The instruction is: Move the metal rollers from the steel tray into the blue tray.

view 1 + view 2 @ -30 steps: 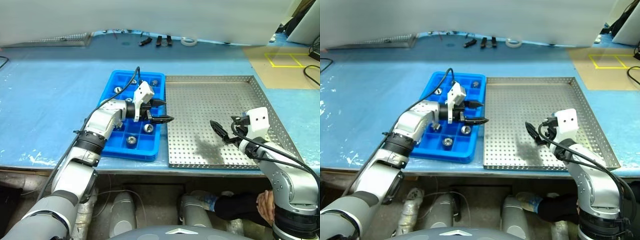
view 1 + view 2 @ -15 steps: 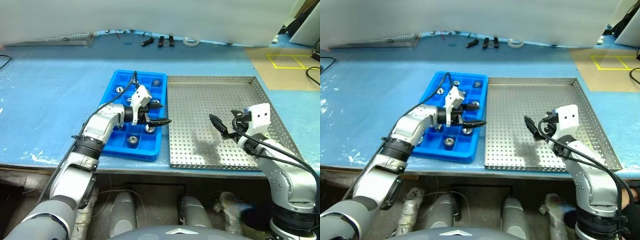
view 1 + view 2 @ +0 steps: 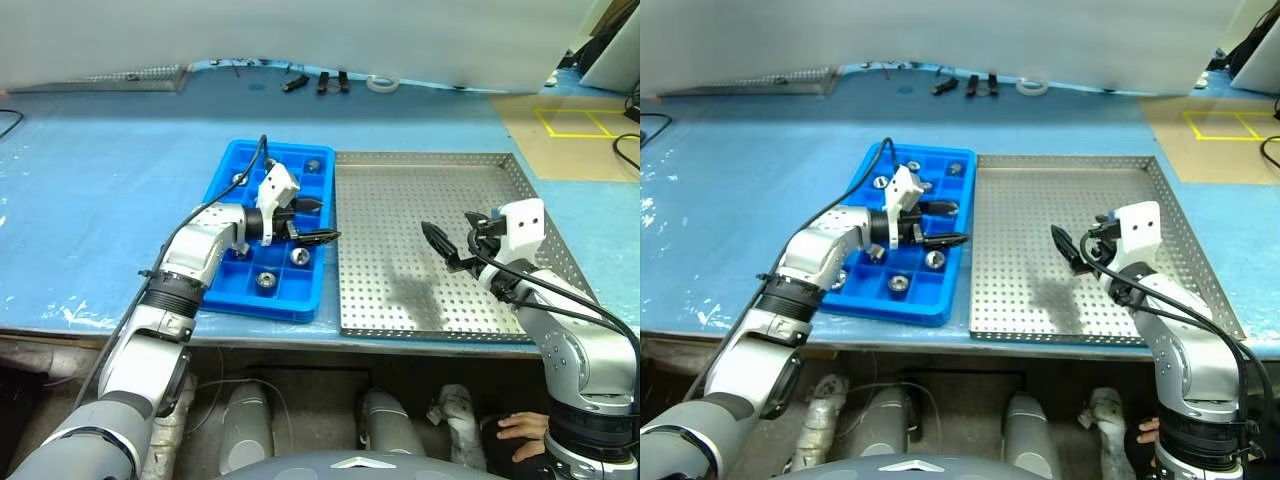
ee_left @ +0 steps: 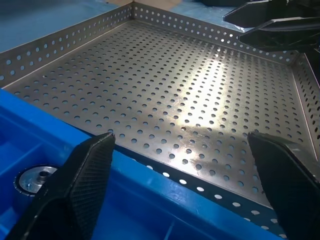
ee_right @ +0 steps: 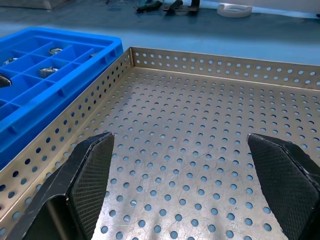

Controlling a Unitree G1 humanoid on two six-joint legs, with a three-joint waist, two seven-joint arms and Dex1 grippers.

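Below left pincer (image 3: 312, 222), metal rollers (image 3: 297, 256) in blue tray (image 3: 222, 180)

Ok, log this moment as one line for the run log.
left gripper: open, empty, over blue tray | right gripper: open, empty, over steel tray | metal rollers: in blue tray

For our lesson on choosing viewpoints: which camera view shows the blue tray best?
The left eye view: the whole blue tray shows from above, with its compartment grid and several metal rollers in it. The right eye view shows much the same. The right wrist view catches one end, the left wrist view a corner holding one roller.
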